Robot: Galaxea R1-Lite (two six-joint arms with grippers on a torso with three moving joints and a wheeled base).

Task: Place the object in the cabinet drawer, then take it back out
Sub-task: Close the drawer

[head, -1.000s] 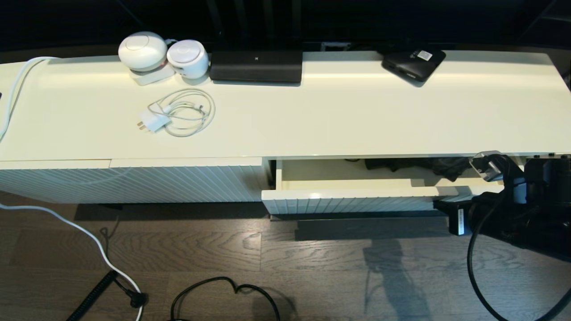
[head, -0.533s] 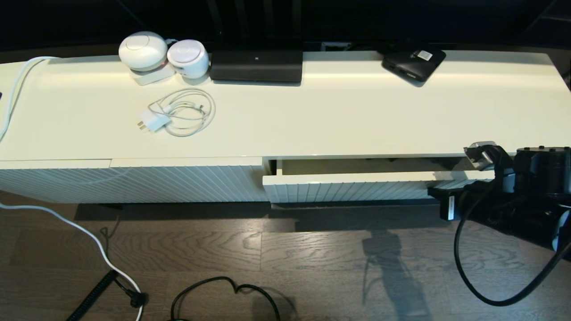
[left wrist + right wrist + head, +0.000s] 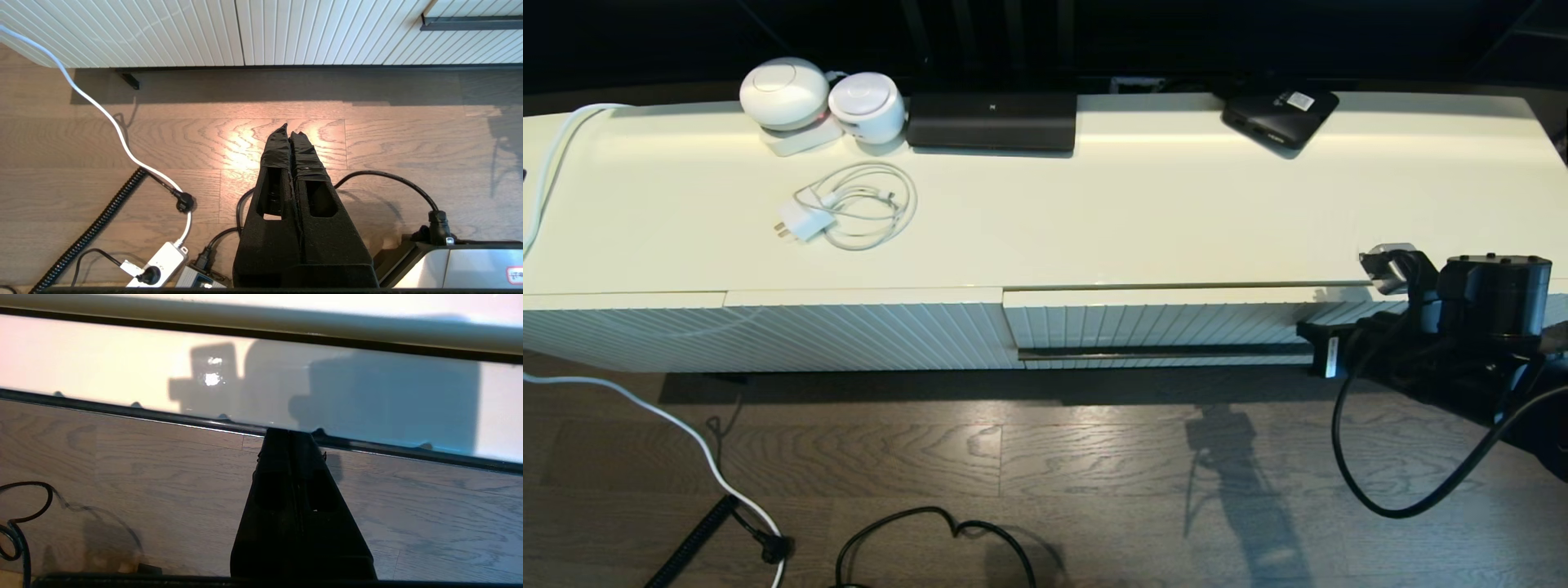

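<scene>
nearest the robot, the left gripper [image 3: 289, 134] hangs parked over the wood floor [image 3: 1045, 482], fingers pressed together on nothing, with a white power strip [image 3: 157, 265] and loose cables below it. past it, the right gripper [image 3: 289, 435] is clenched empty, its tip at the lower edge of the cabinet drawer [image 3: 1160, 327], partway along the thin dark handle bar [image 3: 1160, 353]. the drawer's ribbed front sits flush with the ribbed cream panel [image 3: 768, 335] to its left, so it reads as fully shut. the umbrella is not in sight in any view; it is presumably inside the shut drawer, which would put the task at its turn, with the retrieval not yet begun. farther back, on the cabinet top [image 3: 1176, 212], lie a coiled white charger cable [image 3: 854, 206], two white rounded devices [image 3: 821, 102], a long black box [image 3: 992, 121] and a flat black box with a white label [image 3: 1281, 114].

judged from the task, the drawer should answer to a hooked or pinched pull on the stiff bar, best taken nearer its middle so it slides straight. a folding umbrella is likely light, its loose glossy fabric soft and slippery under the fingers; the firmer hold would be across the short handle or the bundled shaft, not the cloth or the wrist loop.
</scene>
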